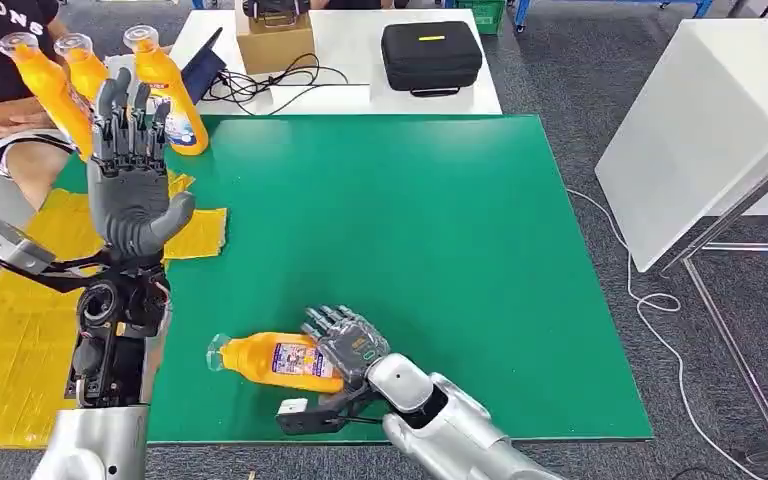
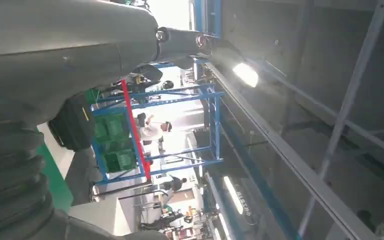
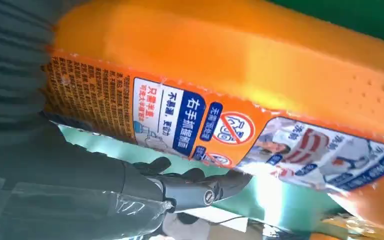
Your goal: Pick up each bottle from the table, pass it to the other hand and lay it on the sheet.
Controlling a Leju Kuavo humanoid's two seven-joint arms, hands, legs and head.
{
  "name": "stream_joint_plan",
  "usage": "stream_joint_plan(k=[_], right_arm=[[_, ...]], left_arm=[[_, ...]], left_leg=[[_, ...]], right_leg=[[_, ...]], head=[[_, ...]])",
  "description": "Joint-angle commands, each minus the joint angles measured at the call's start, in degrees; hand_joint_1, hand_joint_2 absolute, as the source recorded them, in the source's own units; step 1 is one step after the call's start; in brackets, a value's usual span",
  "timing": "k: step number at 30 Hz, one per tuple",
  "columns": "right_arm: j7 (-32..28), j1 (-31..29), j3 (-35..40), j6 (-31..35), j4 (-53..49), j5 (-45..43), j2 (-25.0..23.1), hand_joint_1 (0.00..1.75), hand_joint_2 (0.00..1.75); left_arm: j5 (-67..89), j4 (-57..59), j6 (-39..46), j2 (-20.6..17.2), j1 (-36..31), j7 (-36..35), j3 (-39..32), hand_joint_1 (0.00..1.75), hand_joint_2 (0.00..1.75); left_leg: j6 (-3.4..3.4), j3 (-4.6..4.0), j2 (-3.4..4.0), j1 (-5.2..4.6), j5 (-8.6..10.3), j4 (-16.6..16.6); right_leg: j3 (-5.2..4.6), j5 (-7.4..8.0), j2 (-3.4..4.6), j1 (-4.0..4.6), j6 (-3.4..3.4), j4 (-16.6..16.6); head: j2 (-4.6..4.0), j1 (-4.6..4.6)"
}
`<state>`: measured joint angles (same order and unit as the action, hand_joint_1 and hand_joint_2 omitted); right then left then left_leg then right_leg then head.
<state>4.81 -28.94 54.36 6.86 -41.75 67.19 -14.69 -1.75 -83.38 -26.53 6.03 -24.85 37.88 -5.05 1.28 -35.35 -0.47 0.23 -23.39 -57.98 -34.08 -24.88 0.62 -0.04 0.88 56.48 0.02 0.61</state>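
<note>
Orange bottle (image 1: 278, 361) lies on its side on the green mat (image 1: 440, 250), near the front edge. Its long axis runs roughly across the table: clear cap end points toward the robot's left, base end sits under the right hand (image 1: 348, 345). Right hand rests over the base end with fingers draped across the body; in the right wrist view the thumb (image 3: 190, 190) lies along the underside of the bottle (image 3: 260, 85), so the hand reads as closed around it, though the bottle appears to be down on the mat and not yet lifted. Left hand (image 1: 132, 180) is raised, palm toward the head camera, fingers straight and apart, holding nothing. It stands well apart from the bottle, up and to the bottle's cap side, so the cap end is the end that faces the receiving hand; judgement: the pass wants the bottle raised and carried cap-first toward the left. Yellow sheet (image 1: 20, 330) lies on the mat's left part, below and behind the left hand. Three more orange bottles (image 1: 165, 95) stand upright at the far left corner of the mat. Label, right wrist view: Chinese print, a white-on-blue panel reading 右手抓握器, red prohibition circles, small text too fine to read. A seated person's black shirt (image 1: 5, 40) shows partial white letters, "ICONS".
</note>
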Motion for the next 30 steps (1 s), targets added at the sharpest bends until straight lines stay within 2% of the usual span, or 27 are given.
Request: stream_joint_plan(k=[1, 7, 16, 18, 19, 26, 27, 28, 30], right_arm=[[3.7, -2.1, -4.6, -0.2, 3.6, 5.0, 2.3, 0.0, 1.75], [6.8, -3.0, -9.9, 1.0, 1.3, 8.1, 4.0, 0.0, 1.75], [6.8, -2.8, -9.9, 1.1, 1.3, 8.2, 3.9, 0.0, 1.75], [6.8, -2.8, -9.9, 1.1, 1.3, 8.2, 3.9, 0.0, 1.75], [6.8, -2.8, -9.9, 1.1, 1.3, 8.2, 3.9, 0.0, 1.75], [6.7, -1.8, -13.0, 0.9, -0.3, 9.1, 4.8, 0.03, 1.75], [6.7, -1.7, -13.1, 0.8, -0.3, 9.1, 4.9, 0.56, 1.75], [6.7, -1.5, -13.5, 0.6, -0.1, 9.0, 4.8, 1.41, 1.75], [6.7, -1.5, -13.6, 0.4, 0.1, 9.1, 4.7, 1.68, 1.75]], left_arm=[[-0.8, 1.5, -0.2, 0.8, -1.2, -0.3, -2.2, 0.0, 1.75], [-1.2, 0.9, -0.3, 1.0, -1.0, -0.5, -3.0, 0.0, 1.75], [-1.2, 1.0, -0.3, 1.0, -1.0, -0.5, -3.0, 0.0, 1.75], [-1.2, 1.0, -0.3, 1.0, -1.0, -0.5, -3.0, 0.0, 1.75], [-1.2, 1.0, -0.3, 1.0, -1.0, -0.5, -3.0, 0.0, 1.75], [-1.3, 0.8, -0.4, 1.2, 0.4, -0.6, -3.1, 0.0, 1.75], [-1.3, 0.8, -0.4, 1.3, 0.4, -0.6, -3.1, 0.0, 1.75], [-1.4, 0.5, -0.4, 1.4, 0.5, -0.6, -3.1, 0.0, 1.75], [-1.4, 0.6, -0.3, 1.5, 0.2, -0.8, -3.2, 0.0, 1.75]], left_leg=[[-0.03, 0.23, -0.07, 0.0, -0.03, 0.1], [-0.02, 0.1, -0.08, -0.02, -0.01, 0.0], [-0.03, 0.1, -0.02, 0.0, -0.03, 0.0], [-0.07, 0.31, -0.01, 0.02, -0.12, 0.0], [-0.03, 0.08, -0.02, -0.01, -0.03, 0.0], [-0.02, 0.15, -0.03, -0.01, -0.05, 0.0], [-0.01, 0.09, -0.02, -0.02, -0.03, 0.0], [-0.03, 0.2, -0.03, 0.0, -0.08, 0.0], [-0.03, 0.17, -0.03, 0.01, -0.07, 0.0]], right_leg=[[0.28, -0.06, -0.16, 0.01, 0.04, -0.1], [0.15, -0.04, -0.14, -0.02, 0.04, 0.0], [0.13, -0.04, -0.08, 0.0, 0.03, 0.0], [0.35, -0.12, -0.12, 0.03, 0.04, 0.0], [0.1, -0.04, -0.08, 0.0, 0.03, 0.0], [0.18, -0.06, -0.11, 0.0, 0.05, -0.1], [0.11, -0.04, -0.08, -0.01, 0.04, 0.0], [0.24, -0.08, -0.11, 0.01, 0.05, -0.1], [0.21, -0.07, -0.11, 0.02, 0.04, -0.1]], head=[[0.0, 0.02], [0.0, 0.0], [0.0, 0.02], [0.0, 0.0], [0.0, 0.0], [0.0, 0.0], [0.0, 0.0], [0.0, 0.0], [0.0, 0.0]])
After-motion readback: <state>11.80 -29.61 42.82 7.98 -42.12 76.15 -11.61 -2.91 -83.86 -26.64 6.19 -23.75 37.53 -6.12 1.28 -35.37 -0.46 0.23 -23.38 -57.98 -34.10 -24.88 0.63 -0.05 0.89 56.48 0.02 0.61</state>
